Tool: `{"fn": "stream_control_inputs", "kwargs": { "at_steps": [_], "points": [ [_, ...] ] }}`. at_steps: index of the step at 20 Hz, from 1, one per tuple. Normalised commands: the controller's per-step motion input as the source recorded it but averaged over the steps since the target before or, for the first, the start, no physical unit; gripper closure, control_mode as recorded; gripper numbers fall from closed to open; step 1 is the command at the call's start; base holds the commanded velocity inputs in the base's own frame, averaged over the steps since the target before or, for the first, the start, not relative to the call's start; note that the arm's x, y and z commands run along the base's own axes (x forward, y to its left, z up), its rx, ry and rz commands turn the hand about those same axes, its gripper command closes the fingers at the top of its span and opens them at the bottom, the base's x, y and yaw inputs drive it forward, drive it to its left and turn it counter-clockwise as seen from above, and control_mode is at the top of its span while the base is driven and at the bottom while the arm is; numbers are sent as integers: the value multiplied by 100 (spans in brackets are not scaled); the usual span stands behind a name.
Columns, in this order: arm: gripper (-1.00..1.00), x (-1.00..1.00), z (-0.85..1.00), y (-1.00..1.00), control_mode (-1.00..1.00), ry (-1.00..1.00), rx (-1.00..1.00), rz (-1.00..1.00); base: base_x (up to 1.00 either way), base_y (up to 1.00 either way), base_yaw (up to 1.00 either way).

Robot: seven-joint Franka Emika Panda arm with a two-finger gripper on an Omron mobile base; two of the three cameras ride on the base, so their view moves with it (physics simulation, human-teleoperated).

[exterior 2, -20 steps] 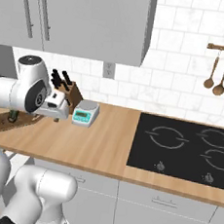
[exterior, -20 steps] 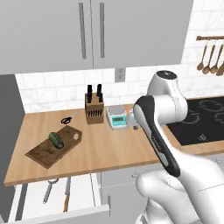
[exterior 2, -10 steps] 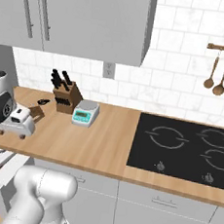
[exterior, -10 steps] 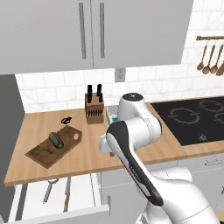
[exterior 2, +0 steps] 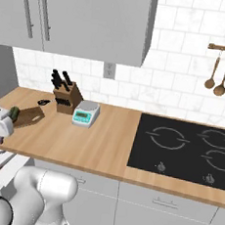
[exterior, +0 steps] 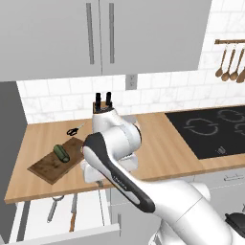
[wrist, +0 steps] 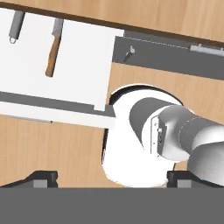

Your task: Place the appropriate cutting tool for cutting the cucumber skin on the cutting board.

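The cutting tool, a slim grey peeler (exterior: 54, 208) with a loop head, lies in the open drawer (exterior: 33, 217) below the counter; its handle (wrist: 16, 23) shows at the top left of the hand view. The dark brown cutting board (exterior: 53, 163) lies on the counter's left part, and the dark green cucumber (exterior: 61, 152) rests on it. In the right base view the board (exterior 2: 29, 117) and the cucumber (exterior 2: 14, 111) sit at the far left. My gripper (wrist: 113, 178) is open and empty, pointing down past the counter's front edge, to the right of the peeler.
A brown-handled knife (wrist: 53, 49) lies beside the peeler in the drawer. Black scissors (exterior: 73, 129) lie behind the board. A knife block (exterior 2: 67, 96) and a small scale (exterior 2: 85, 114) stand near the wall. The black cooktop (exterior 2: 189, 152) is to the right.
My arm has swung left and down, from above the counter near the scale to the counter's front edge over the open drawer. The jaws stay wide.
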Motion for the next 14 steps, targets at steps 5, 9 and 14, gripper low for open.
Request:
{"fn": "stream_control_inputs", "kwargs": {
  "at_steps": [5,9,14],
  "points": [
    [-100,-14,-34,31,-100,8,0,7,0,0,0],
    [-100,-5,-30,51,-100,10,0,0,0,0,0],
    [-100,-5,-26,46,-100,11,-1,2,0,0,0]
  ]
}}
